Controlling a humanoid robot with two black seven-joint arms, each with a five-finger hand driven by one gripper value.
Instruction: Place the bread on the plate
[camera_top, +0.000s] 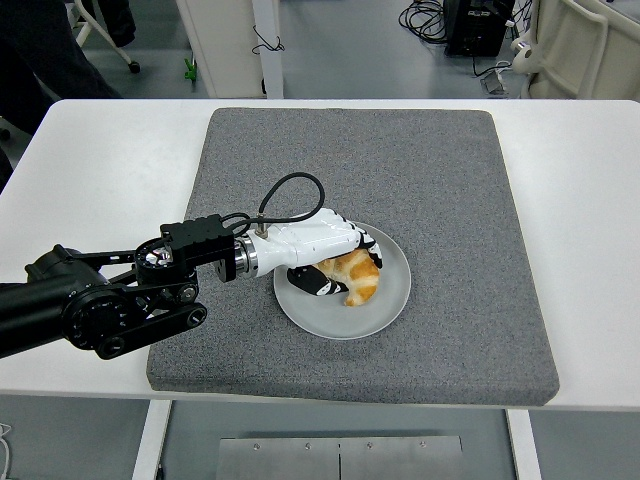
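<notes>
The croissant (359, 277) — golden-brown and curved — lies on the round, pale grey plate (390, 300), a little toward 10 o'clock of its centre, its upper-left part hidden.

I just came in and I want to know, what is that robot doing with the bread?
The left robot hand is curled around a piece of bread and holds it low over a pale plate, maybe touching it. The plate sits on a grey mat on the white table. The bread has not been let go. No other arm shows.
</notes>
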